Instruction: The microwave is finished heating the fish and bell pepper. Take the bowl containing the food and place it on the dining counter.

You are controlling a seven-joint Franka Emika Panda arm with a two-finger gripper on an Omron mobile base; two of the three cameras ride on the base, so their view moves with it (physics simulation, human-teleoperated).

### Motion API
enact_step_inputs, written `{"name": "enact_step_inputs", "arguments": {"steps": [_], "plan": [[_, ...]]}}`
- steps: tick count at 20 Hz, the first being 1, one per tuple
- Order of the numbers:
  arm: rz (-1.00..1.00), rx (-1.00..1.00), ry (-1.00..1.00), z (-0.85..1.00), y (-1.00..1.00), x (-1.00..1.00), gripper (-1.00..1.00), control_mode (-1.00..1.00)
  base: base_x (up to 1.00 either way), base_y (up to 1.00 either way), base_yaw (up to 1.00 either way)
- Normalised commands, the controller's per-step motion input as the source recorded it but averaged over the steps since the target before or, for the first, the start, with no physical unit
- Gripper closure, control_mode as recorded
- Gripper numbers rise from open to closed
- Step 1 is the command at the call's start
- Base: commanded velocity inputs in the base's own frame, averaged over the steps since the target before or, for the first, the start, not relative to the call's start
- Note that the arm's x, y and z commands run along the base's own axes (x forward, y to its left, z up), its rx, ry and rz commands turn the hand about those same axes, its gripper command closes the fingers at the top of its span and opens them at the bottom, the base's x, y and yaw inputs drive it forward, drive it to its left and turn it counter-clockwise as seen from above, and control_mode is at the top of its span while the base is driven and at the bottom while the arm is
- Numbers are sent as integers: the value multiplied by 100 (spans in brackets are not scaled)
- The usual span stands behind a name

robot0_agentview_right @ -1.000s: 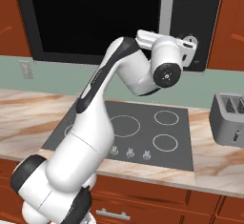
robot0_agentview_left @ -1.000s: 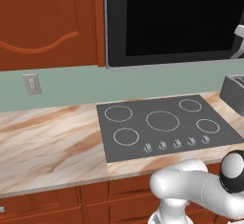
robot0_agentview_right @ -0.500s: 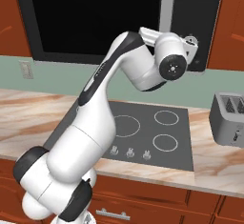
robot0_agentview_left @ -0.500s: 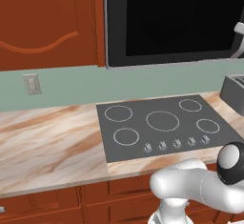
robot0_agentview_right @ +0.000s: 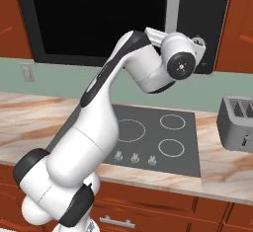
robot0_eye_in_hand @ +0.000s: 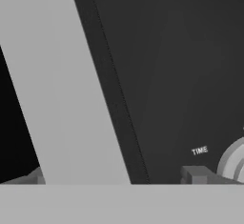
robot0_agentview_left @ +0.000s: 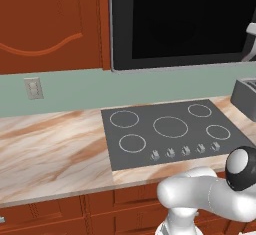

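The microwave (robot0_agentview_left: 180,19) hangs over the cooktop with its glossy black door shut, so the bowl, the fish and the bell pepper are hidden inside. My gripper (robot0_agentview_right: 198,43) is raised right up against the microwave's front, at the seam between door and control panel (robot0_agentview_right: 205,14). In the hand view my gripper (robot0_eye_in_hand: 114,178) stands open, its fingertips (robot0_eye_in_hand: 194,174) straddling the silver vertical handle (robot0_eye_in_hand: 62,89), with nothing held. A "TIME" label and a round dial (robot0_eye_in_hand: 234,163) show on the dark panel. The dining counter is out of view.
A flat grey cooktop (robot0_agentview_left: 172,131) lies in the marble counter (robot0_agentview_left: 50,154) under the microwave. A grey toaster (robot0_agentview_right: 238,122) stands at the right. Red-brown cabinets (robot0_agentview_left: 50,24) flank the microwave, and a wall switch (robot0_agentview_left: 33,88) sits at the left.
The hand has edged a little to the right, closer to the microwave's handle, and the arm's elbow has shifted. The jaws stay wide apart.
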Motion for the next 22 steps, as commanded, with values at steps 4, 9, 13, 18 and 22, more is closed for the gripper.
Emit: {"name": "enact_step_inputs", "arguments": {"steps": [4,9,13,18,22], "plan": [[0,0,0,0,0,41,100,-100,0,0,0],[0,0,0,0,0,9,100,-100,0,0,0],[0,0,0,0,0,0,100,-100,0,0,0],[0,0,0,0,0,0,100,-100,0,0,0],[0,0,0,0,0,-4,100,-100,0,0,0]]}}
